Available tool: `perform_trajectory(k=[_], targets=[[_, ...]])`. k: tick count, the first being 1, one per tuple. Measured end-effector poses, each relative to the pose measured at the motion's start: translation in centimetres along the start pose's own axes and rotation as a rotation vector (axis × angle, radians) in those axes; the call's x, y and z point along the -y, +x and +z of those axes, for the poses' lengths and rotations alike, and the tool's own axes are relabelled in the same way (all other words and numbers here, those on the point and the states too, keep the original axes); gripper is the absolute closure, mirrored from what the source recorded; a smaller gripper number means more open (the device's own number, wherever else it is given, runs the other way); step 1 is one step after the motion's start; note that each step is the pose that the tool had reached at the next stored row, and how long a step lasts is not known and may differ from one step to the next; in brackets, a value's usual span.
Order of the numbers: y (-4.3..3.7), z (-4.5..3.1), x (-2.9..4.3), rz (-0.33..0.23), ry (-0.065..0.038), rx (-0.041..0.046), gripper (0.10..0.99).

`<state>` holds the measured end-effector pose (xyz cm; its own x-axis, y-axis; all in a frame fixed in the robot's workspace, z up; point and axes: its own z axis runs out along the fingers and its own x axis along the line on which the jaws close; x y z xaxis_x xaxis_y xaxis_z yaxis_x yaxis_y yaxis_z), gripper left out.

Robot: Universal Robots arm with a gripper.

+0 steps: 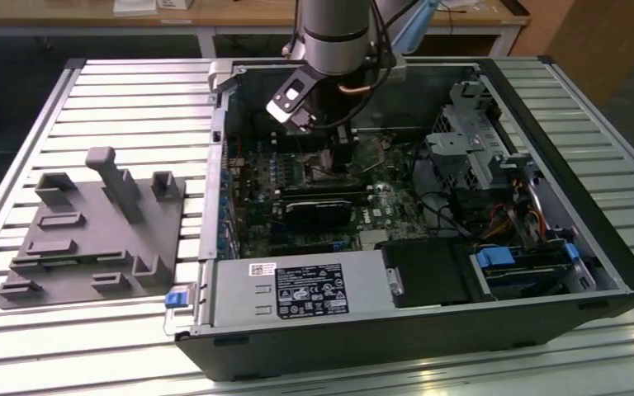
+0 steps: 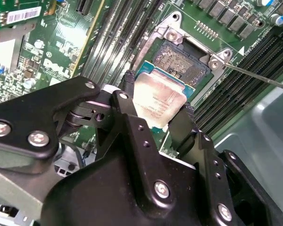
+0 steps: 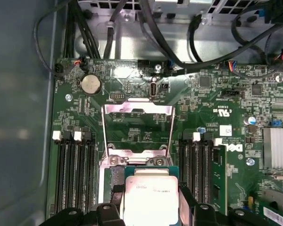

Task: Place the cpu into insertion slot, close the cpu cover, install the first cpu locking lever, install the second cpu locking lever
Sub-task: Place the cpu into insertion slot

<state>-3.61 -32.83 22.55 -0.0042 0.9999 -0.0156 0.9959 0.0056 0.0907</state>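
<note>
The jaws clamp the one cpu by two opposite edges, just above the open socket. The first wrist view shows the one cpu cover swung open beyond it; the second wrist view, one thin lever rod. In the exterior view the arm hides the cpu inside the computer case on the counter.

Lab, slatted metal bench, open computer
</note>
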Motion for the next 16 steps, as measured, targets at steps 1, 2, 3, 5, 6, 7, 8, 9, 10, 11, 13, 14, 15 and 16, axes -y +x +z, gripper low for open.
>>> perform_trajectory(k=[1, 2, 3, 5, 6, 7, 8, 9, 10, 11, 13, 14, 15, 16], targets=[[0.03, 0.14, 0.07, 0.000, 0.000, 0.0000, 0.545], [0.07, 0.28, 0.16, 0.000, 0.000, 0.0000, 0.545], [0.11, 0.41, 0.27, 0.000, 0.000, 0.0000, 0.545], [0.17, 0.66, 0.45, 0.000, 0.000, 0.0001, 0.545], [0.20, 0.81, 0.49, 0.000, 0.000, 0.0000, 0.545], [0.23, 0.98, 0.51, 0.001, 0.000, 0.0000, 0.545], [0.29, 1.09, 0.54, 0.001, 0.000, 0.0000, 0.545], [0.38, 1.14, 0.60, 0.001, 0.000, 0.0004, 0.545], [0.47, 1.22, 0.64, 0.001, 0.000, 0.0003, 0.545], [0.56, 1.29, 0.69, 0.001, 0.000, 0.0001, 0.545], [0.71, 1.43, 0.79, 0.001, 0.000, 0.0000, 0.545], [0.75, 1.54, 0.82, 0.002, 0.000, 0.0001, 0.545], [0.76, 1.67, 0.85, 0.003, 0.000, 0.0003, 0.545], [0.77, 1.82, 0.87, 0.005, 0.000, 0.0004, 0.545]])
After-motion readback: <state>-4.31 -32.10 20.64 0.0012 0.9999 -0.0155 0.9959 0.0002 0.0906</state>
